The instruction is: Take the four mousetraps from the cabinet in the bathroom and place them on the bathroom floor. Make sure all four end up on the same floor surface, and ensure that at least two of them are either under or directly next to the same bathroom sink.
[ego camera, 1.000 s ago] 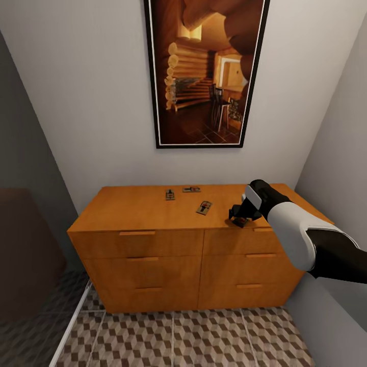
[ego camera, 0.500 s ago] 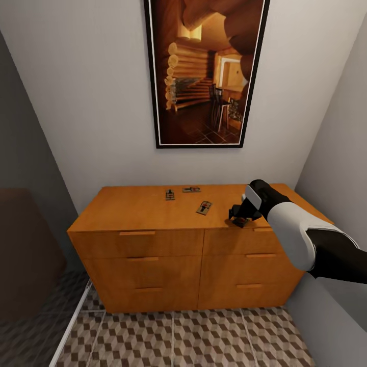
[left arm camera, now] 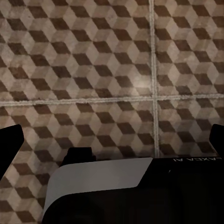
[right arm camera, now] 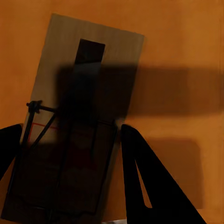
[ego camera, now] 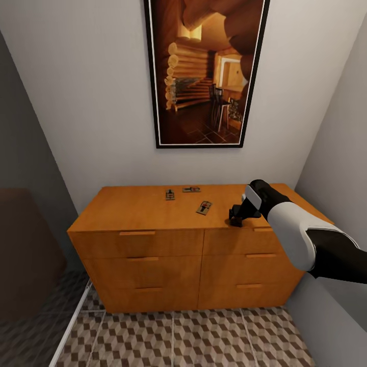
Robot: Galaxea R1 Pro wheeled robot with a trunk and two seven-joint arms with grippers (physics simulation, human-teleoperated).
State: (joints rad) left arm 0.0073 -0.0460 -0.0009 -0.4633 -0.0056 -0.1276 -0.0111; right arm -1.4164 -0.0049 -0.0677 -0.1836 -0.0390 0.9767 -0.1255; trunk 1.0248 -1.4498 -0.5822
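Fourth mousetrap [right arm camera: 74, 135] half-hidden under right claw [ego camera: 236, 218]

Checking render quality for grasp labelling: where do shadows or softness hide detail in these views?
Right wrist view: the gripper's shadow darkens the mousetrap and cabinet. Head view: slightly soft, the right gripper covers that trap. Left wrist view: evenly lit bathroom floor.

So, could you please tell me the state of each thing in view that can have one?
cabinet: all drawers shut.
mousetraps on the cabinet top: three lying flat, untouched.
fourth mousetrap: flat on the cabinet top, between the right claw's fingers, not lifted.
right claw: down at the cabinet's front edge, fingers either side of the trap; contact unclear.
left claw: fingers spread, nothing between them, over the bathroom floor.
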